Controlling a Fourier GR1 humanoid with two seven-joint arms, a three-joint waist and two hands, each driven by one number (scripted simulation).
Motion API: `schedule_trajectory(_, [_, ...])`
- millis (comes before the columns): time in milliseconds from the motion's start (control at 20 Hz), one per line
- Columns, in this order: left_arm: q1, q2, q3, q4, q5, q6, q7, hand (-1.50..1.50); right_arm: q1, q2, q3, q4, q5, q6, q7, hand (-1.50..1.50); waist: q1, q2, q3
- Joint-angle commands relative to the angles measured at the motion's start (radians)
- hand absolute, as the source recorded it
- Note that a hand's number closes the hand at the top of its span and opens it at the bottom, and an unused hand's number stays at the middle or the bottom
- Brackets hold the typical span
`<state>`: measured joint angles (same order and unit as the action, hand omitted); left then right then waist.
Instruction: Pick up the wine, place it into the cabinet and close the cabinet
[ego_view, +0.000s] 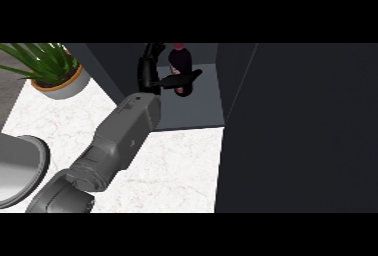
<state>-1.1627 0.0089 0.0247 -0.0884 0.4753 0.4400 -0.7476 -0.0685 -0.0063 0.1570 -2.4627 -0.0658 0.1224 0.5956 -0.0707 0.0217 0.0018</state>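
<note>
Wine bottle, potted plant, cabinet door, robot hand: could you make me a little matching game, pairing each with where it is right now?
Things:
1. wine bottle
2. potted plant
3. cabinet door
4. hand

Places or states:
A. on the marble counter, far left
B. swung open, filling the right side
C. inside the cabinet, on its shelf
D. reaching into the cabinet, fingers round the bottle

Pairs: 1-C, 2-A, 3-B, 4-D
</note>
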Motion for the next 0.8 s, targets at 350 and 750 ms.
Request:
schedule_trajectory(350, [0.092, 0.000, -0.011, 0.026, -0.036, 0.039, -0.070, -1.50, 0.005, -0.004, -0.013, -0.026, -0.024, 0.006, -0.009, -1.50, 0.002, 0.006, -0.003])
schedule_trajectory(750, [0.084, 0.020, 0.018, 0.012, -0.022, -0.006, -0.079, -1.50, -0.029, -0.013, -0.015, -0.015, -0.041, 0.016, 0.017, -1.50, -0.005, 0.011, -0.004])
